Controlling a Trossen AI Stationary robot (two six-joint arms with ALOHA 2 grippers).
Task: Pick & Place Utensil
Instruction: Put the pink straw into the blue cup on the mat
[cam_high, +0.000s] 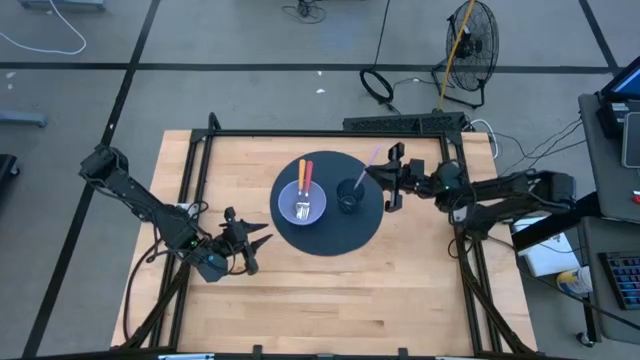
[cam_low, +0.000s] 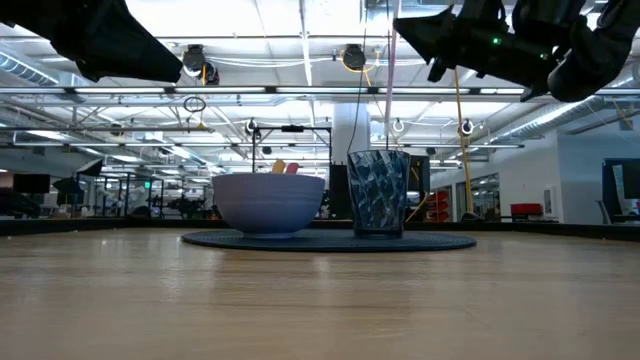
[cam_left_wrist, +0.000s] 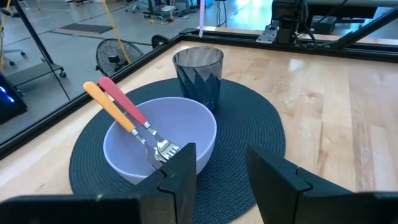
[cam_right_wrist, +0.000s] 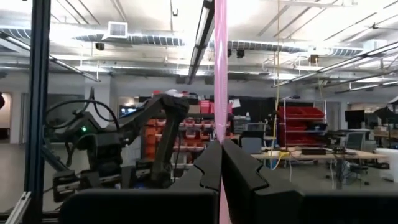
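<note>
A round dark placemat (cam_high: 330, 235) lies mid-table. On it stand a lavender bowl (cam_high: 290, 210) and a dark faceted glass cup (cam_high: 348, 197). An orange-handled (cam_left_wrist: 109, 106) spoon and a red-handled (cam_left_wrist: 121, 99) fork lean in the bowl with their heads down. My right gripper (cam_high: 378, 177) hangs above the cup's right side, shut on a thin pink utensil (cam_high: 372, 158). The utensil stands upright over the cup (cam_low: 378, 193); I cannot tell whether its lower end is inside. My left gripper (cam_high: 250, 240) is open, left of and nearer than the placemat, pointing at the bowl (cam_left_wrist: 158, 140). My right gripper (cam_right_wrist: 221, 155) pinches the pink utensil's thin handle (cam_right_wrist: 219, 127) between its two fingers. The fingers come level from the table's right and lie across the handle. The utensil stands upright and lifted, running down from the gripper (cam_low: 440, 40) toward the cup's rim (cam_low: 390, 150).
A black frame rail (cam_high: 320, 133) borders the wooden table on its far, left and right sides. A fan (cam_high: 470, 40) and cables sit on the floor beyond it. Bare wood (cam_high: 330, 300) stretches along the near side of the table.
</note>
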